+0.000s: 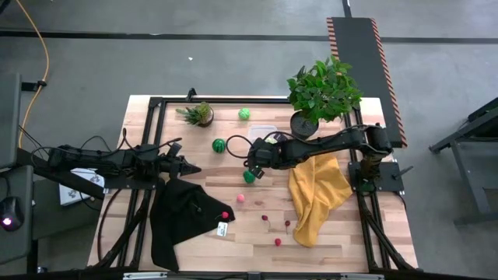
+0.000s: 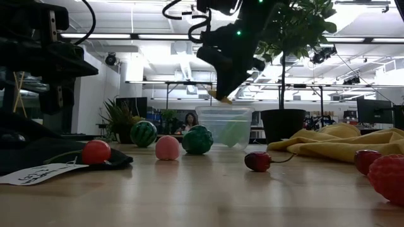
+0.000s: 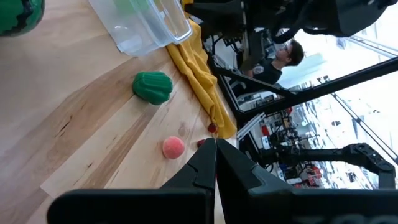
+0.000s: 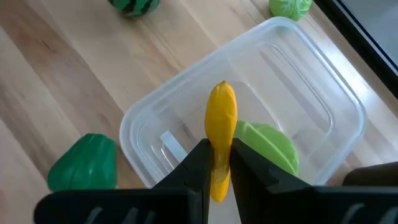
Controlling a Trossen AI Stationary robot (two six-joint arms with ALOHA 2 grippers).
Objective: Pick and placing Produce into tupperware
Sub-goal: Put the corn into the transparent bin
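The right gripper hangs over the clear plastic rectangular tupperware, fingers clamped on a yellow banana-shaped toy piece. A light-green leafy toy piece already lies inside. 1 dark-green ribbed toy vegetable is just beside the container. The left gripper is pressed together, empty, near the table's left side.

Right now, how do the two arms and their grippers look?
Both arms are dark, jointed, with black cables looping along them. The left gripper and right gripper each end in two flat black fingers. A small green light shows on the right arm in the low view.
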